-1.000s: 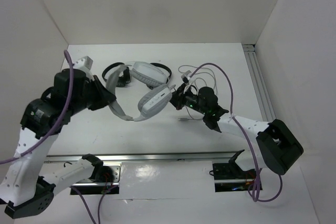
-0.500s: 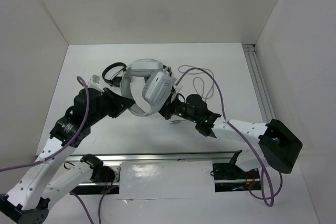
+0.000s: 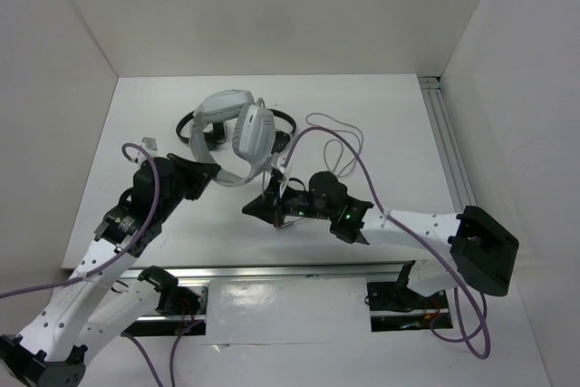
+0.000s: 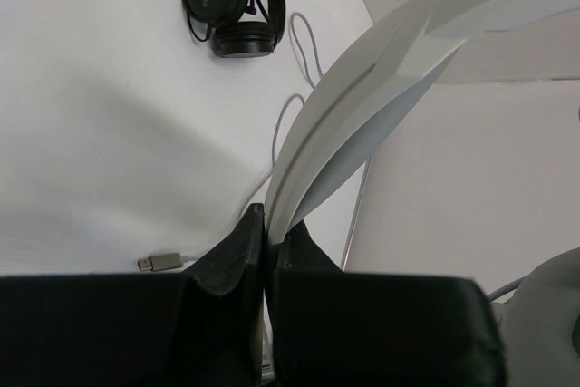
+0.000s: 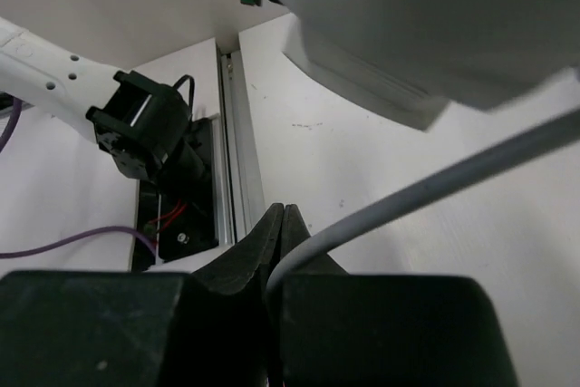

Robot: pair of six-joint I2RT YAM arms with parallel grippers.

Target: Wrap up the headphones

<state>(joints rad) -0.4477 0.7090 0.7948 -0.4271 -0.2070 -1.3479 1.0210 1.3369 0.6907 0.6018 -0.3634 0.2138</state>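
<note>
The light grey-white headphones [image 3: 243, 129] hang lifted above the table, cups up, the band looping down to my left gripper [image 3: 210, 175]. That gripper is shut on the wide band [image 4: 362, 106], as the left wrist view [image 4: 267, 224] shows. My right gripper [image 3: 256, 210] sits just right of it, near the table's middle, and is shut on the thin grey cable [image 5: 426, 186], with its jaws meeting [image 5: 283, 224] around it. One grey cup [image 5: 408, 24] fills the top of the right wrist view. The cable's loops [image 3: 340, 138] lie on the table behind the right arm. Its USB plug [image 4: 163, 262] lies on the table.
Two small black on-ear headphones lie at the back, one [image 3: 193, 124] left of the grey headphones and one [image 3: 285, 124] right of them; one also shows in the left wrist view [image 4: 227, 6]. A metal rail [image 3: 449, 142] runs along the right wall and another [image 3: 272, 271] along the near edge.
The headphones have swung back and to the left as my left gripper turned and came lower. My right gripper has moved left and nearer with the cable.
</note>
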